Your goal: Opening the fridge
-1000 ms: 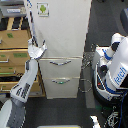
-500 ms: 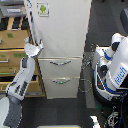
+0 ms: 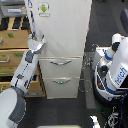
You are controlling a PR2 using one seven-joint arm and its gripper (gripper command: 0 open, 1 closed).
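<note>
The fridge [image 3: 62,47] is standing upright in the middle of the exterior view, its tall white upper door carrying a small green-figure sticker [image 3: 43,8] near the top and its two lower drawers showing curved silver handles [image 3: 60,63]; the door appears shut or nearly so, so the opening seems not yet done. The working arm is reaching up from the lower part of the exterior view's left, forearm slanting upward and toward the fridge, and its end effector [image 3: 36,43] is sitting right at the door's long vertical edge on the exterior view's left, just above the upper drawer. That edge is running top to bottom, and the fridge body is lying toward the exterior view's right of the end effector, so a pull would likely have to swing the door outward from this side. The fingers look slightly spread around the edge, but at this resolution whether they are gripping it cannot be told. A tan wooden cabinet [image 3: 14,55] is standing behind the arm, and a white-and-blue robot body [image 3: 114,70] is waiting at the exterior view's right, well apart from the door edge.
</note>
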